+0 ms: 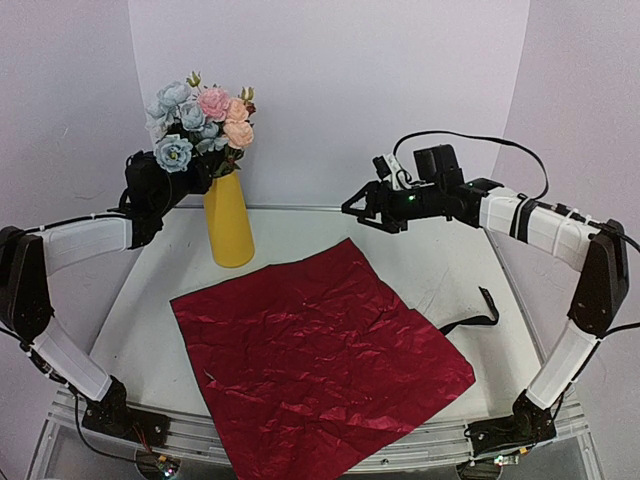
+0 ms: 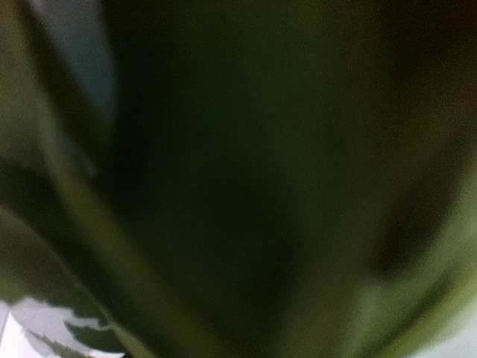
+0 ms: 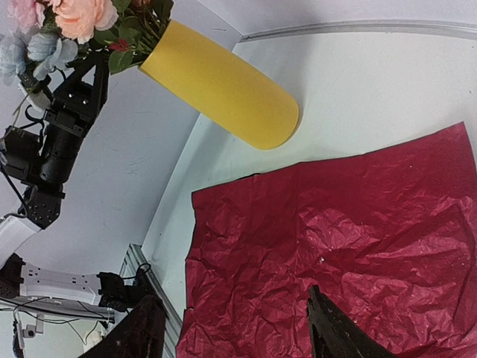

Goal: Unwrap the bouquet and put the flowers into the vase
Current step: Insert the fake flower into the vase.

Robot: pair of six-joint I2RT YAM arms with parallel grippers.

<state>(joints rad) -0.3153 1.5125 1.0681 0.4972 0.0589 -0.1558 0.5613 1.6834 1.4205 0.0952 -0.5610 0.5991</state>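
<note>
White table (image 1: 420, 262): red paper (image 1: 320, 360) flat mid-frame, black ribbon (image 1: 480, 318) at its right. Flowers (image 1: 205, 118) stand in the yellow vase (image 1: 229, 225), upper left. Left gripper (image 1: 198, 178) sits just above the vase mouth; leaves (image 1: 222, 152) hide its jaws, can't tell if clamped. Right gripper (image 1: 352, 208) upper right, jaws apart, empty. Risk: left pulling back while snagged on leaves could drag flowers out or tip the vase.

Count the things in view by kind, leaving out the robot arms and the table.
Tall plain yellow vase: 1
Bunch of green-stemmed artificial flowers: 1
Crinkled dark red paper sheet: 1
Black ribbon: 1
Total: 4
</note>
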